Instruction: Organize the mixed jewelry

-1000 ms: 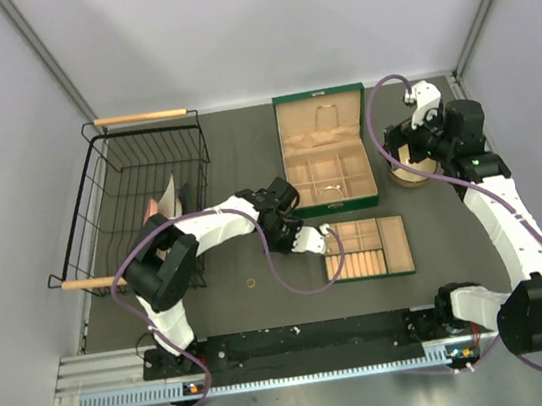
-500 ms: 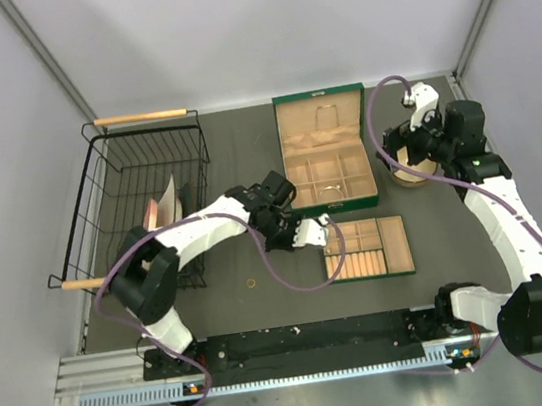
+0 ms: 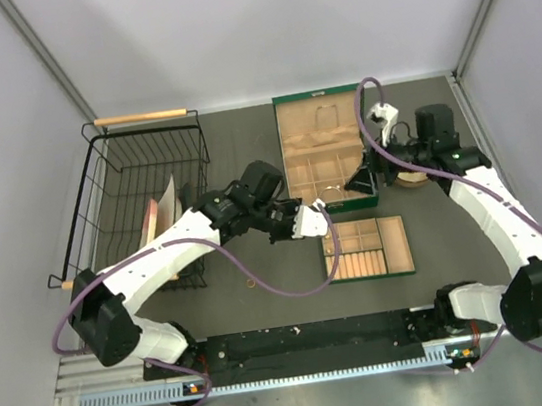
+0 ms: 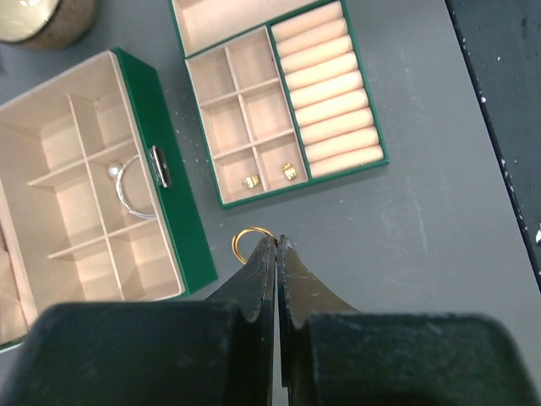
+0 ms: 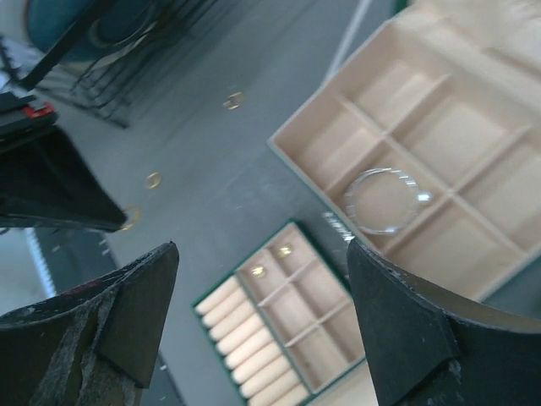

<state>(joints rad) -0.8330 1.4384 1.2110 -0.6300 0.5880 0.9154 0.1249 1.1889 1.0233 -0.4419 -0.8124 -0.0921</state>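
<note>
Gripping a gold ring (image 4: 251,230), left claw (image 4: 275,241) — shown only wrist-side.

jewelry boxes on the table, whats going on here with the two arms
The left gripper is shut on a gold ring, holding it just off the corner of the tan compartment tray. Two small gold pieces already sit in neighbouring compartments of the tray. The right gripper is open in the air near the green box, which holds a silver bangle. A couple of loose gold rings lie on the table, not yet sorted.
</note>
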